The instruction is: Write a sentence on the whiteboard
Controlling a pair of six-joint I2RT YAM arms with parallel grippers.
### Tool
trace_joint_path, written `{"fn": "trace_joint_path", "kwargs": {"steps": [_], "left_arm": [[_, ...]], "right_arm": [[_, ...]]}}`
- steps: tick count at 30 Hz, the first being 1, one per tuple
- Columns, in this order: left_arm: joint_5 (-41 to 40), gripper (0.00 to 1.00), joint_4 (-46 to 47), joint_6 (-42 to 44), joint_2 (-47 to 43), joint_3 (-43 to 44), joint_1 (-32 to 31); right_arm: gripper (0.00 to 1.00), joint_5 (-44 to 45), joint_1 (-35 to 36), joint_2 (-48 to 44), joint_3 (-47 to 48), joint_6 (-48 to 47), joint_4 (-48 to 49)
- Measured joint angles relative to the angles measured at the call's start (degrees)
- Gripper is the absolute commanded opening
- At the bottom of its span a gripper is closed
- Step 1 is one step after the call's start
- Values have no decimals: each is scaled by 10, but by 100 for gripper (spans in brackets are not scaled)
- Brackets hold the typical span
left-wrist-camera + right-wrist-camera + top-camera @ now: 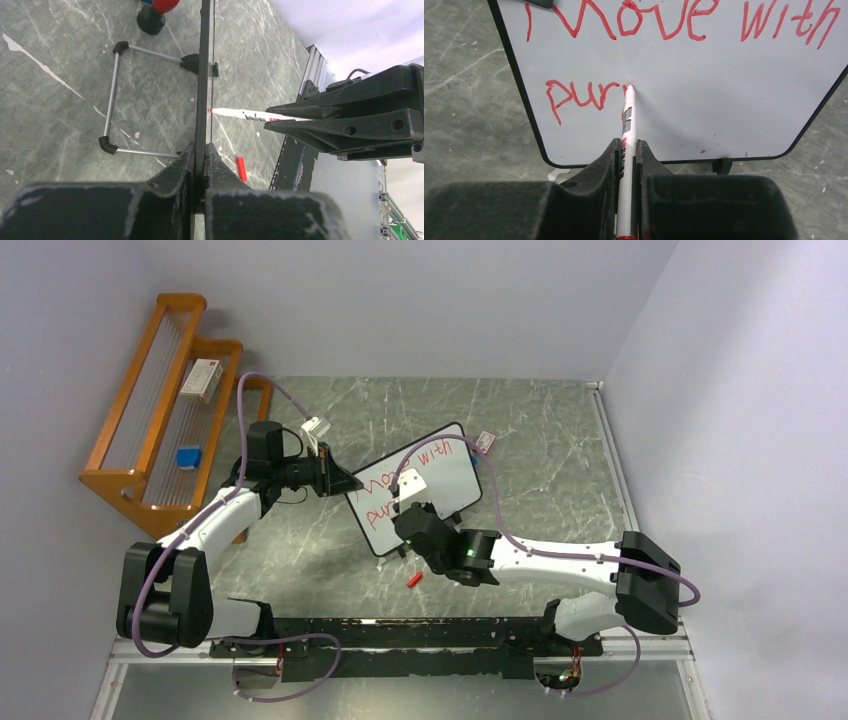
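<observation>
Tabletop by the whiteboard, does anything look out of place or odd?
A small red cap lies loose on the table close to the whiteboard, likely off the marker in the right gripper. Nothing else stands out.

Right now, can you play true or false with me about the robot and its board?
The right fingers press a marker onto the whiteboard. True.
The writing is blue. False: it is red.
The left fingers pinch the whiteboard's edge. True.
A cap covers the marker's tip. False: the tip is bare, and a red cap lies on the table.
The top line says "Move with". True.
</observation>
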Motion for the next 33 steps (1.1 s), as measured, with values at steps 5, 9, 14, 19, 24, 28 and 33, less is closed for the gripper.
{"fn": "trace_joint_path", "kwargs": {"steps": [5,9,14,19,24,28,33], "left_arm": [[0,5,0,0,0,0,0],[0,5,0,0,1,0,0],[0,5,-1,0,2,1,0],[-2,5,-3,0,3,3,-2],[-2,5,-4,0,3,4,-2],[-2,5,-6,0,3,5,-2],[-2,5,-6,0,3,5,-2]], "right_arm": [[0,-4,-2,7,0,-3,4],[0,-6,-3,7,0,-6,6],[0,-8,-5,7,0,-7,6],[0,-8,-8,7,0,-6,7],[0,-6,-11,5,0,-6,7],[0,-3,-14,3,0,-1,7],[0,-3,-16,2,0,4,5]]}}
